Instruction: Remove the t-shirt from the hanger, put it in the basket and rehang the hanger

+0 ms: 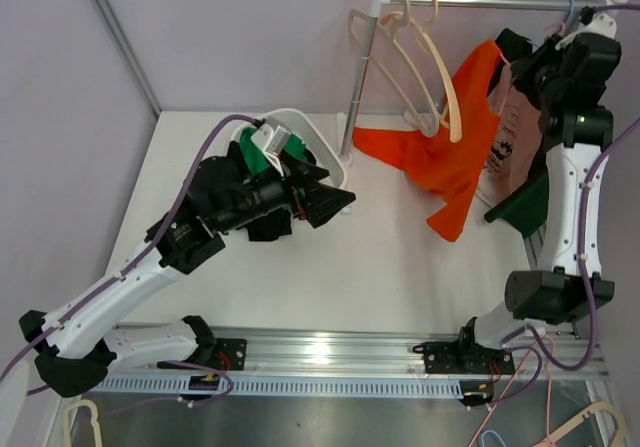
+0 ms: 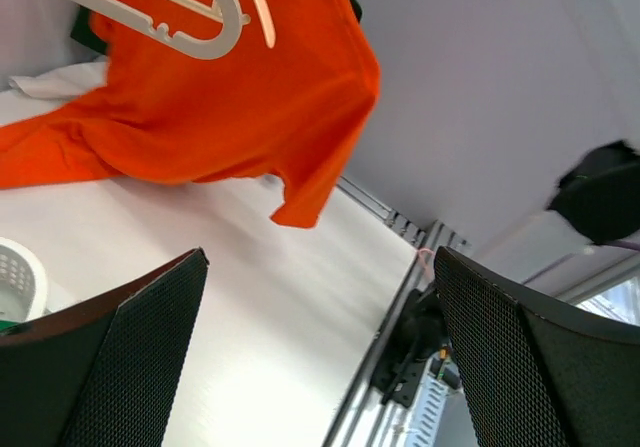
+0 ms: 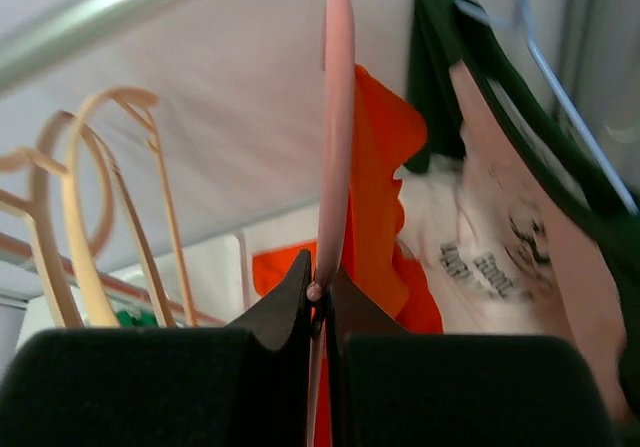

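Right gripper (image 3: 318, 292) pinches the thin pink plastic hanger (image 3: 337, 117) at the metal rail's (image 1: 500, 4) right end while the left gripper (image 1: 335, 197) gapes empty, so the orange fabric t-shirt (image 1: 455, 157), trailing onto the white table's (image 1: 330, 277) far-right part, may snag by its collar and twist the hanger loose.

pink hanger (image 3: 338, 117) shoulders hidden, rail (image 3: 100, 12) blurred

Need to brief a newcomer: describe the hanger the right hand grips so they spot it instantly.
Find the metal rail at the back and follow it rightward to the right hand, shut on a hanger. It is the pink one against the orange t-shirt; the bare hangers further left are cream.
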